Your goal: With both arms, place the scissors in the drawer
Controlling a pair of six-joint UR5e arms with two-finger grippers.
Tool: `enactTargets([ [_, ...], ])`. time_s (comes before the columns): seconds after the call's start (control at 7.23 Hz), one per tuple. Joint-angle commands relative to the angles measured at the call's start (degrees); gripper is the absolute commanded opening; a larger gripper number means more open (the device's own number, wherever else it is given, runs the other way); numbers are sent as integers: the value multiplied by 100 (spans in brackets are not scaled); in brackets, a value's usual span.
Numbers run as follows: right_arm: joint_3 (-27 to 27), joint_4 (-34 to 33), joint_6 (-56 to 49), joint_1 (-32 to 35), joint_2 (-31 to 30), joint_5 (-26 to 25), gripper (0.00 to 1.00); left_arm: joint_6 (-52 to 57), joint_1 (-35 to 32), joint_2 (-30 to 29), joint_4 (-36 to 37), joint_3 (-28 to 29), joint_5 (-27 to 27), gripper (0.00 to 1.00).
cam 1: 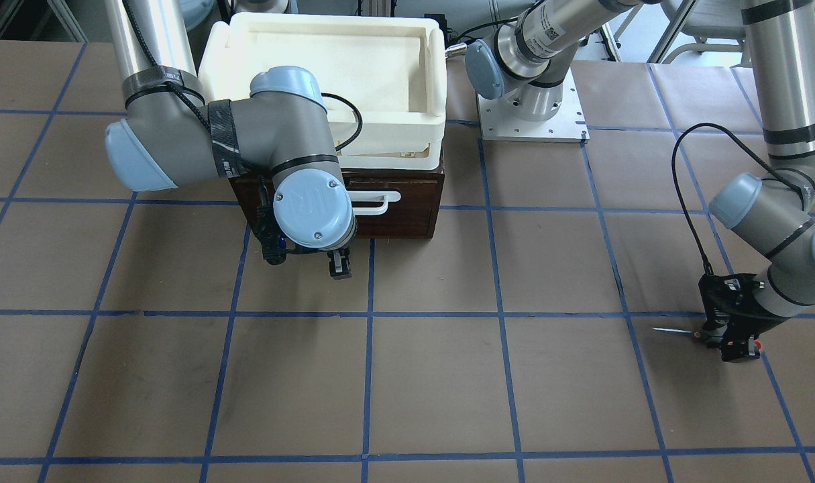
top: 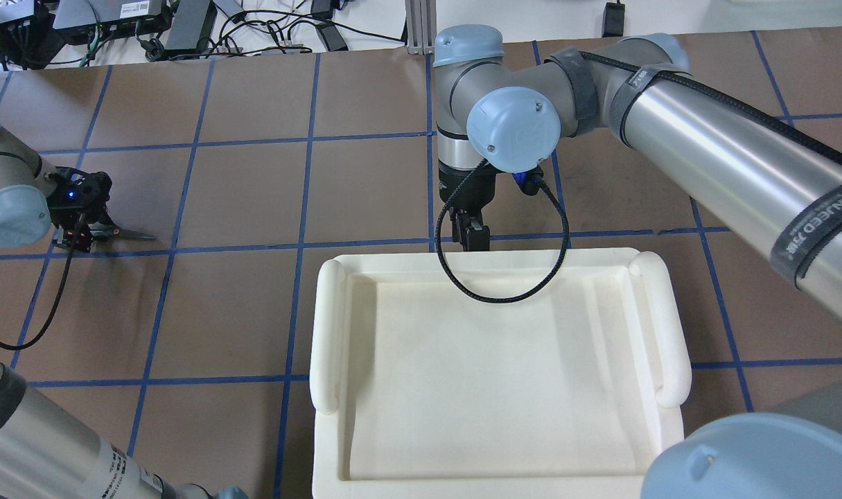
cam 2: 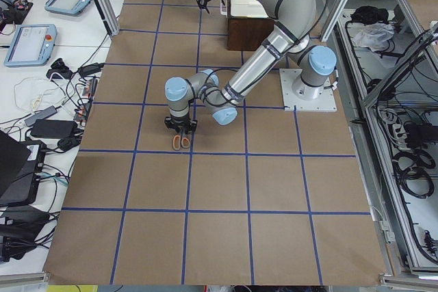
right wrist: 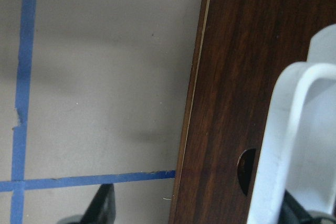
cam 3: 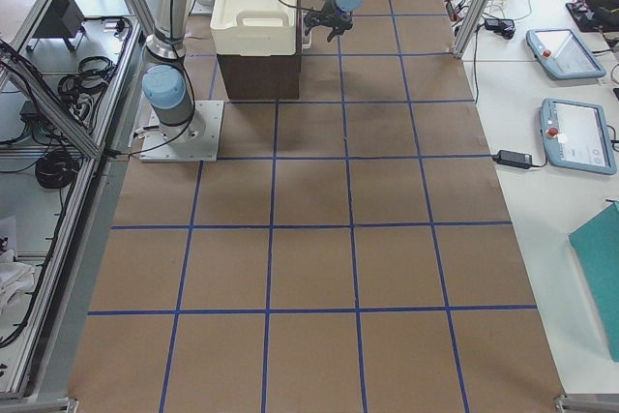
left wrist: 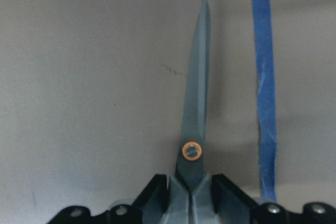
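The scissors lie low at the table, silver blades pointing away from my left gripper. Its fingers press on the grey neck just behind the orange pivot. In the overhead view the left gripper is at the far left, and the blades point right. The dark brown drawer sits shut under the cream tray; its inside is hidden. My right gripper hangs open in front of the white bar handle. In its wrist view the handle stands at the right edge.
The cream-white plastic tray rests on top of the drawer box. The left arm's base plate is bolted beside the box. Blue tape lines grid the brown table. Tablets and cables lie on side benches.
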Motion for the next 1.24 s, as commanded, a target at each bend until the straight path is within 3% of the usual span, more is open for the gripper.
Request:
enactTargets([
  [0.0, 0, -40, -27, 0, 13, 0, 100, -12, -85, 248, -92, 8, -120, 12],
  [0.41, -17, -276, -124, 0, 5, -9, 100, -126, -138, 1011, -888, 34, -347, 12],
  [0.55, -18, -468, -150, 0, 13, -18, 100, -344, -208, 1336, -1475, 130, -461, 12],
  [1.11, -70, -584, -388, 0, 5, -62, 100, -1784, -1331, 2128, -3603, 1052, -138, 12],
])
